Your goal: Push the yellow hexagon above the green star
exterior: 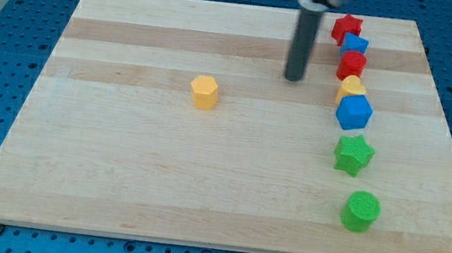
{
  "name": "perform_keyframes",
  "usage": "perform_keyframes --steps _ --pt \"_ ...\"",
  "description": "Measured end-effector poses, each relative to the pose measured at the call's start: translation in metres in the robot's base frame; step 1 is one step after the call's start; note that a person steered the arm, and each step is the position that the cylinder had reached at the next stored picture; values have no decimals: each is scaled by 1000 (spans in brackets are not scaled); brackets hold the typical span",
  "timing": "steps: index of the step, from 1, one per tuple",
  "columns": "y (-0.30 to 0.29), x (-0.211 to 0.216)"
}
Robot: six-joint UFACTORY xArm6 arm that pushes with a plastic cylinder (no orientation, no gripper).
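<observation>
The yellow hexagon (204, 92) sits alone on the wooden board (116, 174), left of centre. The green star (354, 154) lies at the view's right, in a column of blocks. My tip (292, 77) touches the board near the view's top, to the right of and above the yellow hexagon, and to the left of and above the green star. It is well apart from the hexagon and close to the left of the column's upper blocks.
The column at the view's right runs top to bottom: red star (347, 26), small blue block (355, 46), red block (352, 65), small yellow block (352, 87), blue cube (354, 112), then the green star and a green cylinder (361, 211).
</observation>
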State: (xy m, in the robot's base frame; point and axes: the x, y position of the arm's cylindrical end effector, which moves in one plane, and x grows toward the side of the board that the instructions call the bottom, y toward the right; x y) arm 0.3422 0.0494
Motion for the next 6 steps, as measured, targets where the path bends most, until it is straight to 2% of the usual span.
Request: perform_keyframes --steps 1,2,5,6 --pt "-62 -24" --pt "-98 -25" --pt "-132 -25" --pt "-182 -19"
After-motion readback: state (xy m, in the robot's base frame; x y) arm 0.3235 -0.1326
